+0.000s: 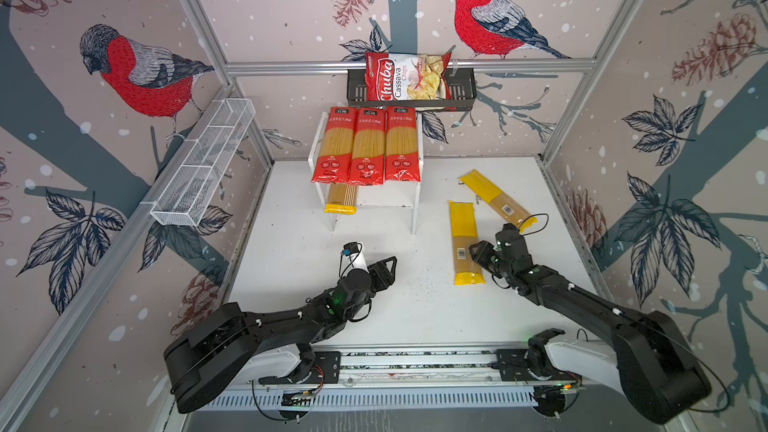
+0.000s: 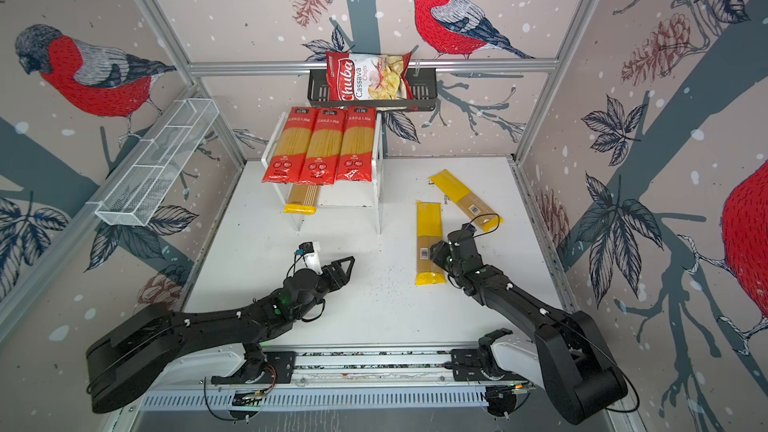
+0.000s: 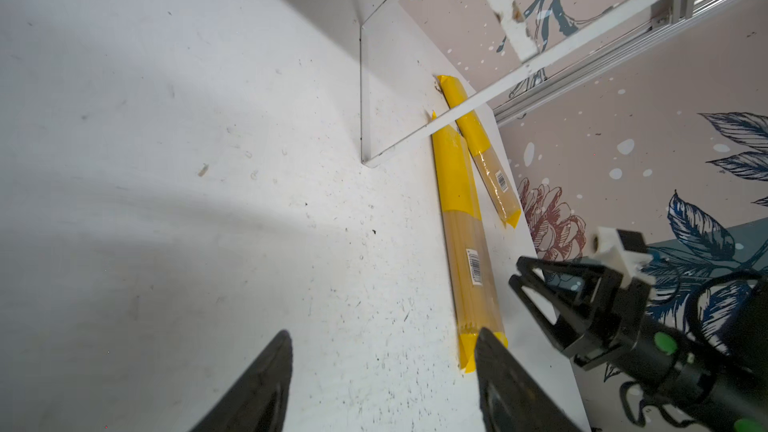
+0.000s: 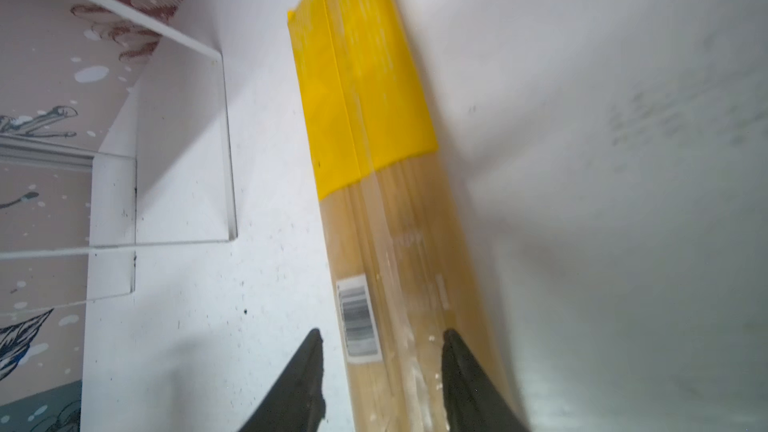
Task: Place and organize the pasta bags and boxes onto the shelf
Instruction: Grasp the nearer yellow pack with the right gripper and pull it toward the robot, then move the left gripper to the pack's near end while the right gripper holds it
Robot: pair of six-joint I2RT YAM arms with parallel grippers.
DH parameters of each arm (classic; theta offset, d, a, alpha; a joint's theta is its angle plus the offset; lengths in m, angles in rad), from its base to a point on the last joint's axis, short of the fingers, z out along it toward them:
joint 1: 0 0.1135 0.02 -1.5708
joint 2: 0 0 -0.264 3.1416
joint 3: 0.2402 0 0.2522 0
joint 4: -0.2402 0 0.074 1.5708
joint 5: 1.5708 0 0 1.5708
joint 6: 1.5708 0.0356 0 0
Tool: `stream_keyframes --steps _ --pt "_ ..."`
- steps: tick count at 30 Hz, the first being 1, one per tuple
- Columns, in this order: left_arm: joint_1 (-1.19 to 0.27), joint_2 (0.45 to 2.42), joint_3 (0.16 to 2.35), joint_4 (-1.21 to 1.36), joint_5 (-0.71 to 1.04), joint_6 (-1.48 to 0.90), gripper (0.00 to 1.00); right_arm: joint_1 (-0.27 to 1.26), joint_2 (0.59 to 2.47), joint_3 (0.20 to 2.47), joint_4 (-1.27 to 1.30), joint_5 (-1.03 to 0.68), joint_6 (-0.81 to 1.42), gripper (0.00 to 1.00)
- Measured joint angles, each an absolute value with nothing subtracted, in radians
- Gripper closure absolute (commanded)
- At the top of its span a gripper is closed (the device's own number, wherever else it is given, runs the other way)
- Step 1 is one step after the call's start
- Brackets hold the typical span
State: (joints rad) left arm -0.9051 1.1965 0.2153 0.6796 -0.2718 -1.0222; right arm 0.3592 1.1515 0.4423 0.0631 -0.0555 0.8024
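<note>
Yellow film, slick and flat: in both top views the yellow packet (image 1: 465,243) lies on the table to the right of the shelf (image 1: 390,199), with my right claw (image 1: 476,252) at its barcode. In the left wrist view my left claw (image 3: 384,332) is spread and empty, in front of the shelf. In the right wrist view my right jaws hover above the packet with one finger over its face, so I judge they aren't pinching yet. I should centre, close gently across its width, lift level, and slide it into the shelf's lower tier beside the shelved yellow packet (image 1: 340,199).
</note>
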Motion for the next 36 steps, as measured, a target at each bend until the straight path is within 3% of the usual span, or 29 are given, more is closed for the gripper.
stream_keyframes --steps 5,19,30,36 --pt "-0.948 1.291 0.257 0.725 -0.236 -1.024 0.32 0.212 1.233 0.498 0.039 -0.143 0.728 0.52" --pt "-0.973 1.426 0.319 0.804 -0.141 -1.021 0.33 0.196 1.438 0.5 0.138 -0.265 0.657 0.54" --pt "-0.973 1.448 0.337 0.809 -0.122 -1.013 0.33 0.196 1.472 0.462 0.279 -0.364 0.655 0.84" --pt "-0.984 1.461 0.376 0.8 -0.113 -0.978 0.33 0.215 1.415 0.448 0.273 -0.403 0.685 0.93"
